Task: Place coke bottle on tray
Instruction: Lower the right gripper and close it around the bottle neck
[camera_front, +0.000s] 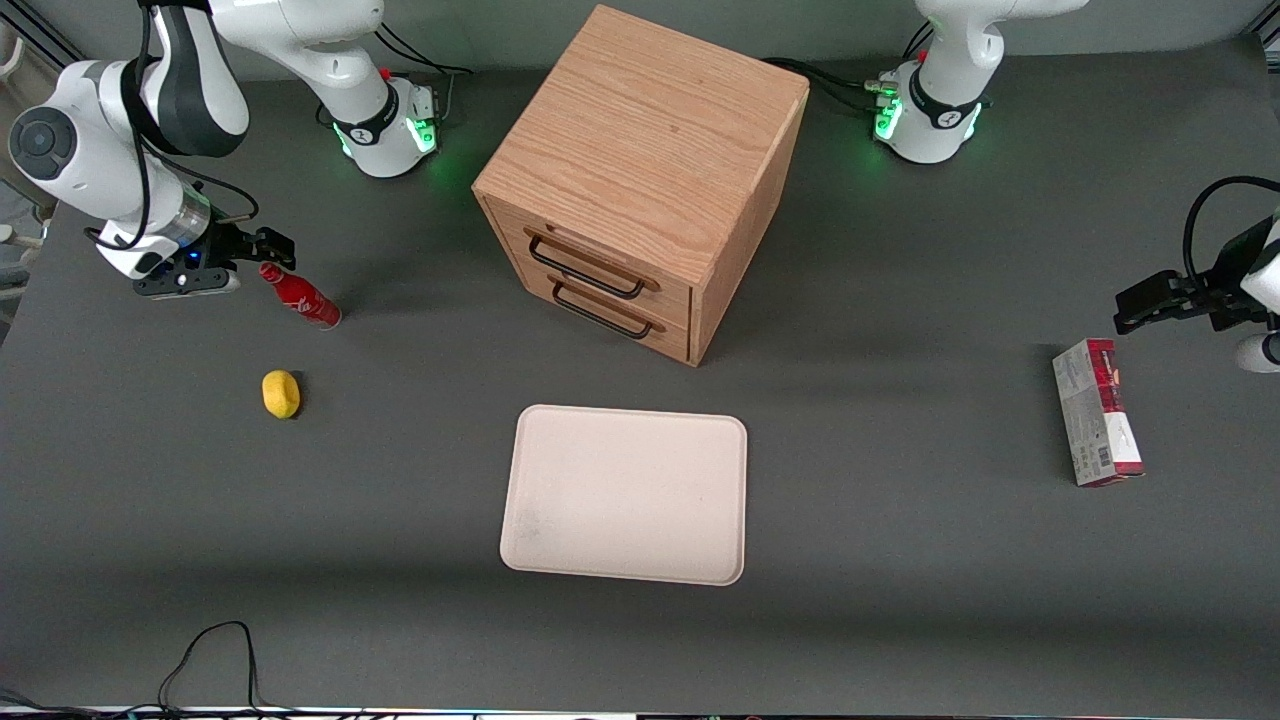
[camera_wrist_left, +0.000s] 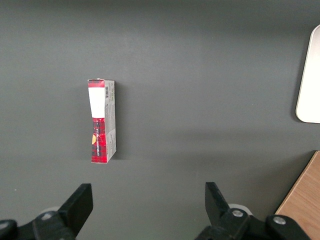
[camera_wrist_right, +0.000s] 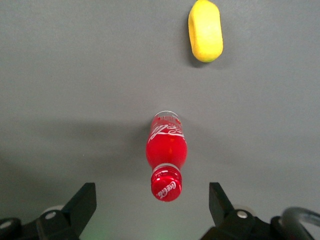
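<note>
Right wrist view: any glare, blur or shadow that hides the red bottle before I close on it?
Right wrist view: the small red coke bottle is sharp, script logo readable, with only a soft shadow beside it; the open gripper jaws straddle its cap. Front view: even light, green LED glow at the arm bases, the bottle small but clear, standing upright next to the gripper.

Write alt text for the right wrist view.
An upright red coke bottle stands on the grey table, cap toward the camera, between the fingers of the open pincer above it. A yellow lemon-like object lies apart from it.
</note>
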